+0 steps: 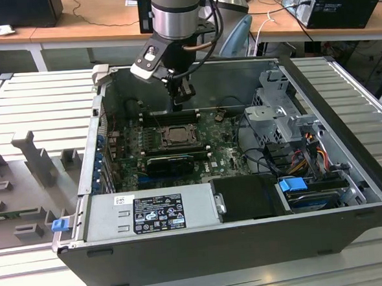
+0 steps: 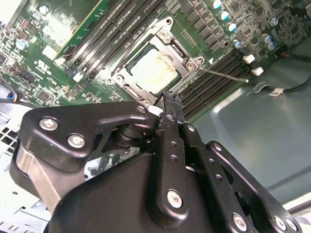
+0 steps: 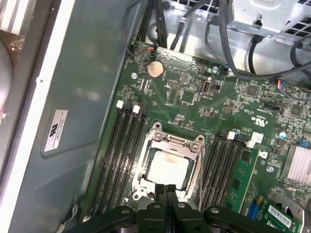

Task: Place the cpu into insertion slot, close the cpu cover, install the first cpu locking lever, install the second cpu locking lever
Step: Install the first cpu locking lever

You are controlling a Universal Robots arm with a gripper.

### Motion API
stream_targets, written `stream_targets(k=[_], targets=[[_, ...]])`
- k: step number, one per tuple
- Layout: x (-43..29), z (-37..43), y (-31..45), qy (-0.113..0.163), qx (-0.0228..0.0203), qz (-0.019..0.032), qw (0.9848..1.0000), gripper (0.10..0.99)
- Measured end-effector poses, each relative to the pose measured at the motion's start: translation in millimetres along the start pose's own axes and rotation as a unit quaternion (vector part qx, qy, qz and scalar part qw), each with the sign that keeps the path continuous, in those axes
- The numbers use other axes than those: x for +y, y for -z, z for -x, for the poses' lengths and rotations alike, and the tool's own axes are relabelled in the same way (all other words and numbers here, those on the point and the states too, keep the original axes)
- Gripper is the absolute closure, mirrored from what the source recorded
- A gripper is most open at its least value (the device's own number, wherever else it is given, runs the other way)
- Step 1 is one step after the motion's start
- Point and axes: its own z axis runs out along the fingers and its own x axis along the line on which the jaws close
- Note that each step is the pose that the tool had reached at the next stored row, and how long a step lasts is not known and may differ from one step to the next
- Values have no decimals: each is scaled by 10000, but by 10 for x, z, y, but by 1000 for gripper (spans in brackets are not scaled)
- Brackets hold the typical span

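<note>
One gripper, exterior view: the gripper (image 1: pixel 180 99) hangs in the upper middle of the frame, inside the open case (image 1: pixel 184 247), just above the far edge of the slot (image 1: pixel 158 143).
Cpu, exterior view: the cpu (image 1: pixel 176 136) lies flat in the slot, a little left of the frame's centre, on the green board (image 1: pixel 227 157).
Cover, second wrist view: the cover (image 2: pixel 172 46) lies down around the cpu (image 2: pixel 154 72), whose pale face shows through its window.
Lever, second wrist view: a thin wire lever (image 2: pixel 223 74) runs from the cover's corner out across the memory slots (image 2: pixel 214 85). It looks unlatched, though I cannot be sure.
Gripper, second wrist view: the gripper (image 2: pixel 169 102) tip hovers just beside the cover's edge; whether it touches I cannot tell.
Fingers, first wrist view: the fingertips (image 3: pixel 159 191) are pressed together with nothing between them, over the cover (image 3: pixel 175 141) rim, just beside the cpu (image 3: pixel 167 169).
Step in hand: by my judgement, a locking lever, since the cpu is seated and the cover is down.
Doing it well: use the pressed-together tips as one blunt pusher. Bear on the wire alone, never on the cpu face. Move it slowly in one arc, down and then sideways under its hook, with the cover flat throughout.
Risk: the wire is thin and springy, so the tips could slip off onto the memory slots or the board.
</note>
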Motion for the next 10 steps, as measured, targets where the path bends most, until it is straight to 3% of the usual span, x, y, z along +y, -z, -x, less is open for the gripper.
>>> stream_targets(k=[10], targets=[[0,0,0,396,7,-19,9992,980]])
